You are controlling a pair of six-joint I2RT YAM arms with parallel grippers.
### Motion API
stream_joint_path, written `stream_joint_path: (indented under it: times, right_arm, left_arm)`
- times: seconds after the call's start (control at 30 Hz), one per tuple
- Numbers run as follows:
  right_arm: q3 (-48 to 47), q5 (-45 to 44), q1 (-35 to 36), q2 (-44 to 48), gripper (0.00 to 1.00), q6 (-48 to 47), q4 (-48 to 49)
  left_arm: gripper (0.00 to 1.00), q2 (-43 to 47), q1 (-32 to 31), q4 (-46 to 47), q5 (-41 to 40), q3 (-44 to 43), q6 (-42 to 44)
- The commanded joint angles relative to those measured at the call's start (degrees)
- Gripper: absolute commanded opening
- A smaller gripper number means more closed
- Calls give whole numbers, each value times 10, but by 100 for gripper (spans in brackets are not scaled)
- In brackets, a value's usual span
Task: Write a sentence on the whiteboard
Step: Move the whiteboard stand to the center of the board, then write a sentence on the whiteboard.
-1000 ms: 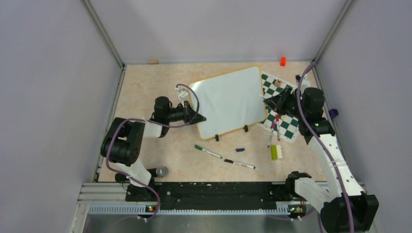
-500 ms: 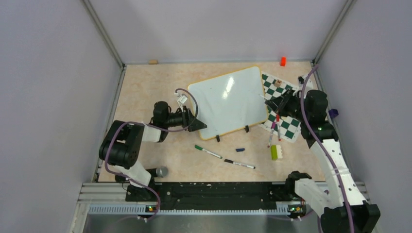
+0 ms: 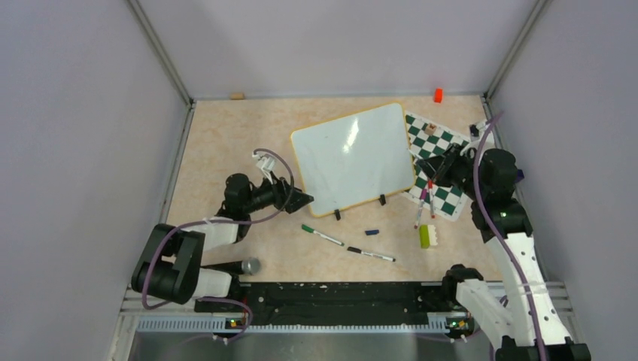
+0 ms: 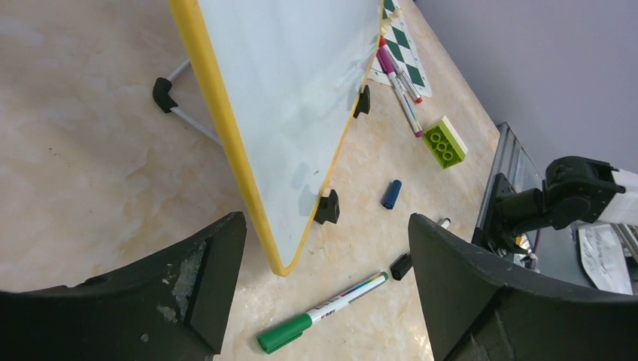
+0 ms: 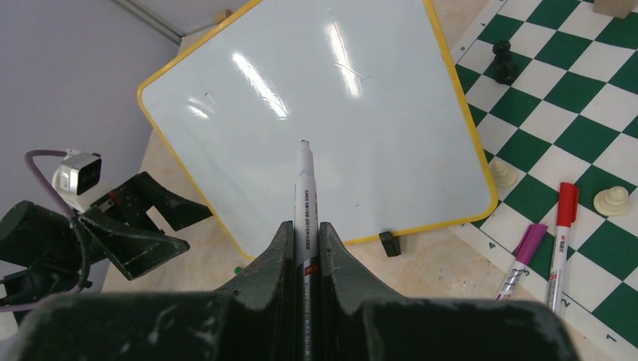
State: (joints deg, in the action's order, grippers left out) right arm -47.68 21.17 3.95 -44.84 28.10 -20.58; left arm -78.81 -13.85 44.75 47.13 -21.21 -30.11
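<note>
The whiteboard (image 3: 352, 158) stands tilted on its black clip feet (image 4: 326, 207) mid-table, with a yellow rim. Its face (image 5: 331, 128) carries only glare; no sentence shows on it. My left gripper (image 3: 301, 200) is open just off the board's near-left corner. In the left wrist view that yellow corner (image 4: 277, 263) sits ahead of the left gripper (image 4: 323, 226), between its wide-apart fingers and touching neither. My right gripper (image 3: 426, 164) hovers by the board's right edge. In its wrist view the right gripper (image 5: 305, 226) is shut on a white marker (image 5: 305, 180) whose bare tip points over the board.
A green-capped marker (image 3: 322, 235) lies below the board's corner. Nearby are a black marker (image 3: 370, 254), a blue cap (image 3: 372, 232) and a green brick (image 3: 424, 236). The checkered chessboard (image 3: 444, 197) on the right holds pieces plus red and purple markers (image 3: 426, 199). An orange block (image 3: 438, 95) sits at the back.
My left gripper was shut on the whiteboard's left edge; it has opened, let go and drawn back toward the near left. The right arm shifted slightly right, still gripping the marker.
</note>
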Motion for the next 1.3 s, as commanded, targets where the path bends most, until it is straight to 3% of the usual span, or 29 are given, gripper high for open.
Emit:
stream_joint_path:
  times: [0.0,0.1,0.33,0.5,0.67,0.7,0.83,0.93,0.97,1.07,1.27]
  right_arm:
    - [-2,1,-2,31,0,-8,-2]
    - [-2,1,-2,47,0,-14,-16]
    - [3,-14,-1,94,0,-20,-26]
    - [0,-14,-1,75,0,-15,6]
    - [6,7,-1,51,0,-12,43]
    - [10,9,-1,50,0,-9,49]
    - [21,24,-1,53,0,-1,65]
    - [30,28,-1,63,0,0,75]
    - [32,29,-1,65,0,0,79]
    - [33,31,-1,68,0,1,83]
    - [30,31,-2,72,0,-1,84]
  left_arm:
    - [85,42,2,60,-73,42,-9]
    - [86,31,3,118,-64,57,-21]
    - [88,27,1,111,-47,44,-17]
    - [89,43,1,120,-42,48,-16]
    - [91,63,1,71,-48,44,16]
    - [94,67,1,71,-47,44,18]
    - [92,96,-1,109,-30,60,12]
    - [92,133,-1,53,-57,66,37]
    - [98,139,-2,39,-63,67,45]
    - [99,136,-1,42,-43,65,46]
    - [99,123,-1,-48,-60,-5,63]
